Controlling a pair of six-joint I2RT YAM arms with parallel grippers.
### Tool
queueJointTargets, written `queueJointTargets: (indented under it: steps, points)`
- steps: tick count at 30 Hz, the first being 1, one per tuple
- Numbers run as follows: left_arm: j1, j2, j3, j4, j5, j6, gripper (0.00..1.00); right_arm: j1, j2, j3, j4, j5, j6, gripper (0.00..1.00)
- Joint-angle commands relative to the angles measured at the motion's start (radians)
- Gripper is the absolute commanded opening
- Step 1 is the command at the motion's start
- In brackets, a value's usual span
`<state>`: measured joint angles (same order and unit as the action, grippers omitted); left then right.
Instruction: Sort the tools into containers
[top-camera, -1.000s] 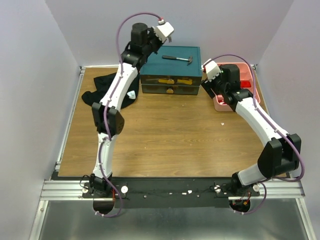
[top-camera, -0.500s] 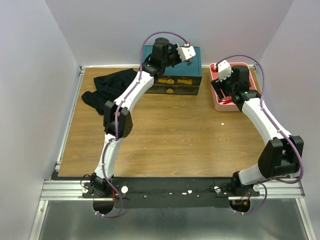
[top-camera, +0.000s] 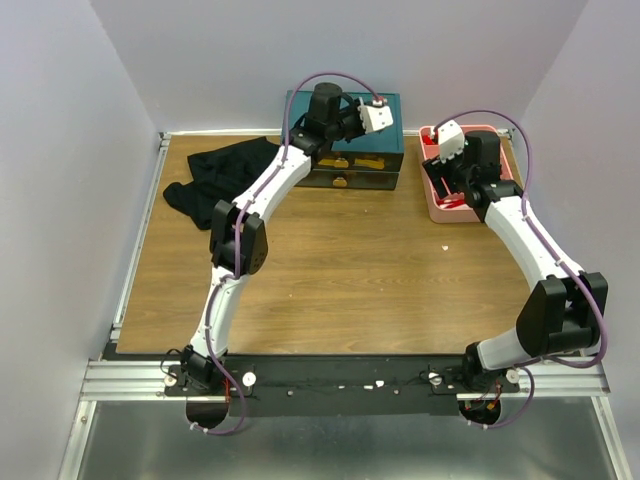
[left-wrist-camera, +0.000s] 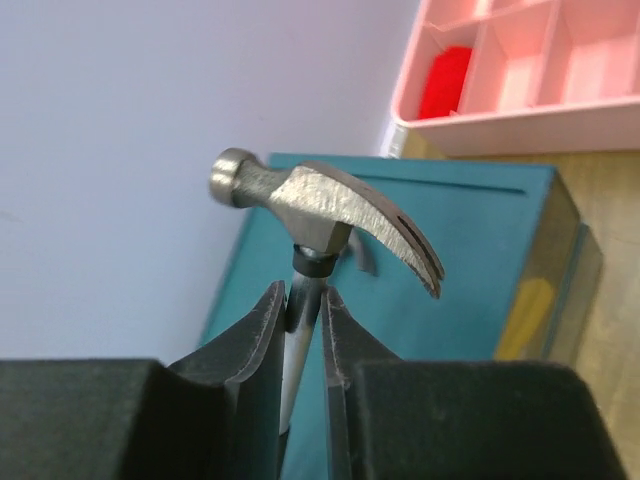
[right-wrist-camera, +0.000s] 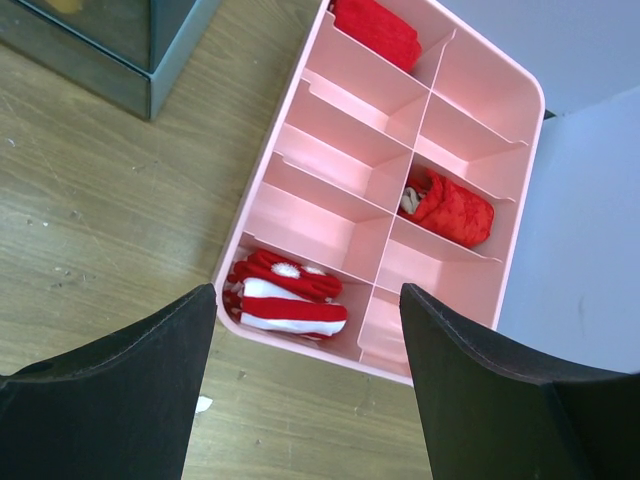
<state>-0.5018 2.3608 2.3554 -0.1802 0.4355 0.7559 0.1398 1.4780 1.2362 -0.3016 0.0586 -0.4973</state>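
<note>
While the jaws of the left gripper (left-wrist-camera: 303, 310) flank the shaft of the hammer (left-wrist-camera: 320, 205) at lower centre, we cannot tell whether they clamp it; its head stands mid-frame before the cabinet (left-wrist-camera: 470, 230). We find the right gripper (right-wrist-camera: 305, 295) spread wide, empty, over the tray (right-wrist-camera: 330, 165) at frame centre.

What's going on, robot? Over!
Left gripper straddling hammer shaft over teal cabinet, grip unclear. Right gripper open over pink tray. Nothing blocking seen. Over.
</note>
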Motion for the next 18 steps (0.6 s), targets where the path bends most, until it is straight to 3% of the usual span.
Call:
queueJointTargets:
  steps: [1, 3, 5, 9, 14, 18]
  points:
    - [-0.01, -0.006, -0.117, -0.005, 0.035, -0.064, 0.31, -0.014, -0.033, -0.029, 0.01, -0.014, 0.008, 0.82]
    - [-0.012, -0.026, -0.174, 0.037, 0.029, -0.099, 0.39, -0.016, -0.036, -0.032, 0.015, -0.011, 0.003, 0.82]
    - [-0.014, -0.014, -0.17, 0.048, 0.022, -0.113, 0.4, -0.019, -0.036, -0.034, 0.016, -0.006, 0.0, 0.82]
    - [-0.017, 0.092, -0.012, 0.039, -0.004, -0.177, 0.42, -0.02, -0.033, -0.02, 0.009, -0.005, -0.007, 0.82]
    - [-0.032, 0.133, 0.03, 0.119, -0.035, -0.216, 0.49, -0.025, -0.036, -0.024, 0.007, -0.002, -0.01, 0.82]
    - [-0.05, 0.211, 0.154, 0.121, -0.053, -0.219, 0.54, -0.025, -0.03, -0.021, -0.005, -0.013, -0.001, 0.82]
